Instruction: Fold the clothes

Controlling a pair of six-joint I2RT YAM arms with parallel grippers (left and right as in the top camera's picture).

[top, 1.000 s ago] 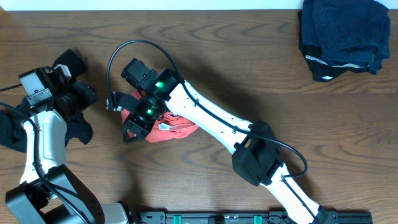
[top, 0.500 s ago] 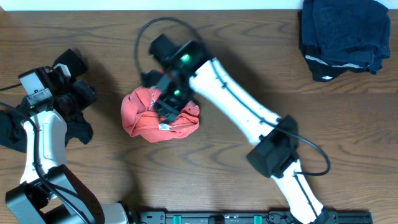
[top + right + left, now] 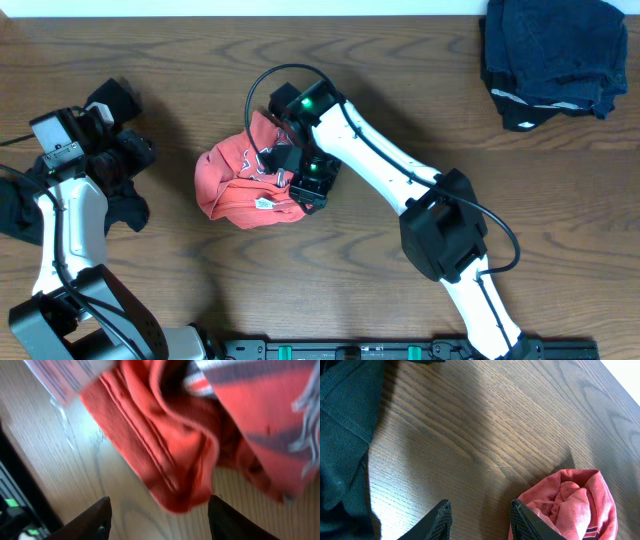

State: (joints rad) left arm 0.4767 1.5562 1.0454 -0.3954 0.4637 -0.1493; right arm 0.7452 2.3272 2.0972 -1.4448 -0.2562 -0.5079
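Observation:
The coral-red T-shirt (image 3: 240, 180) lies crumpled in a heap at the middle of the table. My right gripper (image 3: 308, 188) hangs over the heap's right edge. In the right wrist view its jaws (image 3: 160, 512) stand open, and a fold of the red T-shirt (image 3: 175, 455) lies just ahead of them, ungripped. A limp black garment (image 3: 125, 208) lies under my left arm at the far left. My left gripper (image 3: 482, 517) is open over bare wood, with the black garment (image 3: 345, 435) on its left and the T-shirt (image 3: 570, 505) on its right.
A folded dark navy pile (image 3: 550, 55) with a white stripe sits in the back right corner. The wooden table (image 3: 400, 80) runs to a white edge at the back. A black rail (image 3: 400, 350) lines the front edge.
My right gripper has swung from the T-shirt's left side, across its top, to its right edge. The T-shirt now shows more, with a flap raised at the back. The left arm has not moved.

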